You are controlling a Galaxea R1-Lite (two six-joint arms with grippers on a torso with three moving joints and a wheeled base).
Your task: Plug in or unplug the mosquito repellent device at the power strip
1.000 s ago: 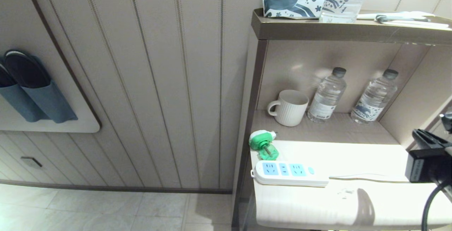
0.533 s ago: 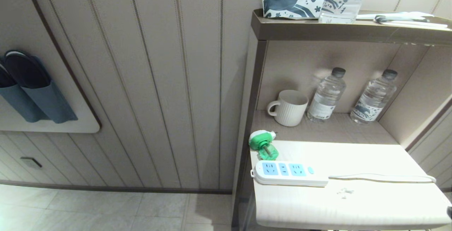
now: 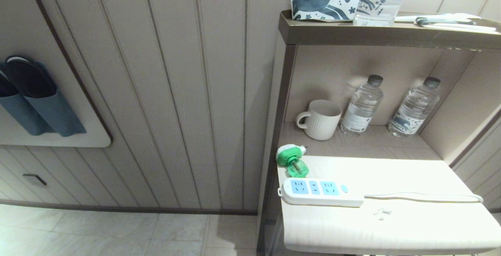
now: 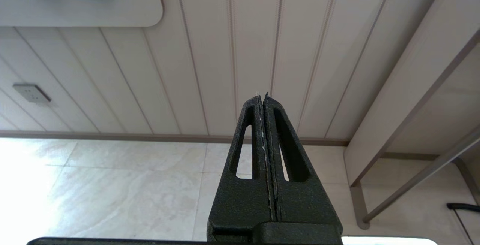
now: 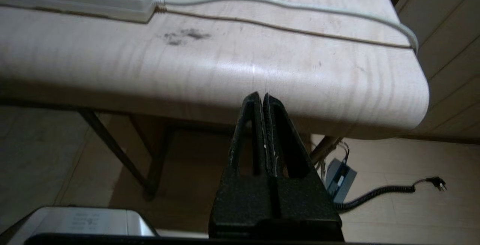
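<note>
The mosquito repellent device [image 3: 291, 159] lay on its side at the back left corner of the worktop [image 3: 391, 224], unplugged, its green bottle pointing toward the power strip [image 3: 321, 192] just in front of it, the two near each other but apart. The power strip lay flat along the left part of the worktop, its three light-blue socket faces bare, and its white cord [image 3: 422, 198] ran off to the right edge. Neither of my arms showed in the head view. My right end effector [image 5: 261, 97] sat below the rounded front edge of the worktop, fingers pressed together and holding nothing, with one end of the power strip and its cord visible above it. My left end effector [image 4: 261, 97] hung low, facing the panelled wall [image 4: 232, 50] over the tiled floor [image 4: 112, 185], fingers likewise closed tight and empty. On the shelf behind the worktop stood a white mug [image 3: 321, 119] and two water bottles [image 3: 362, 105].
</note>
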